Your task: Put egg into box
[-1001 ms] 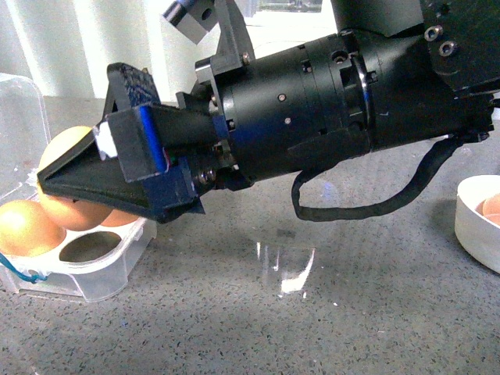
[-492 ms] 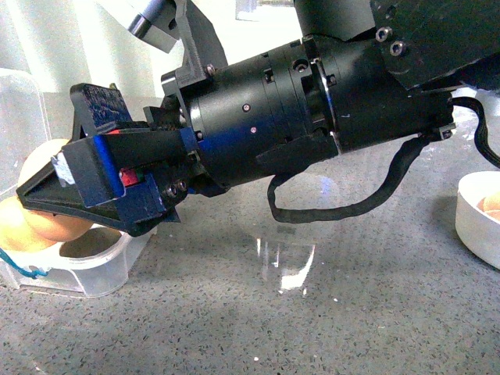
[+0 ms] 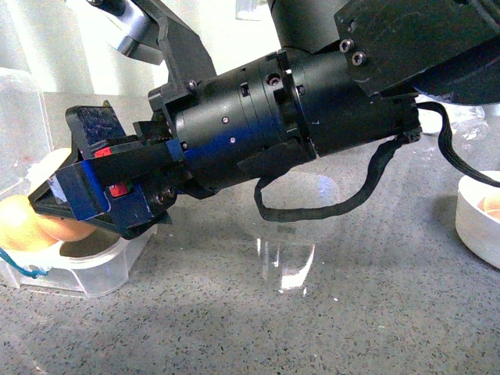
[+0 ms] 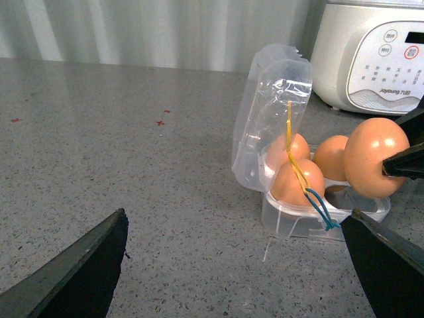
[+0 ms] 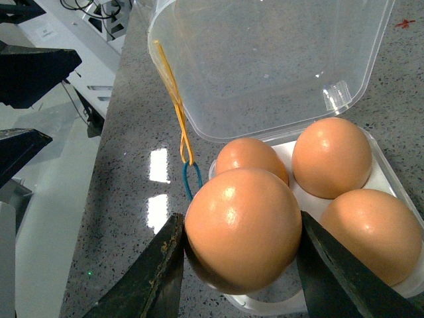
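Observation:
My right gripper [image 3: 47,197] is shut on the egg [image 5: 242,228], an orange-brown egg held between both black fingers [image 5: 156,271]. It hangs just over the near front cell of the box [image 5: 265,66], whose clear lid stands open. Three other brown eggs [image 5: 331,158] sit in the white insert. In the left wrist view the held egg [image 4: 375,157] is at the box's [image 4: 291,222] right side. In the front view the box [image 3: 94,273] is at the far left, half hidden by the gripper. My left gripper [image 4: 233,217] is open and empty, short of the box.
A teal string [image 4: 321,209] tied to a yellow band hangs at the box front. A round white bowl [image 3: 476,226] with eggs stands at the right edge. A white rice cooker [image 4: 371,53] stands behind the box. Grey speckled counter all round.
My right gripper has moved left and down with the egg, closer over the box. The box and bowl have not moved.

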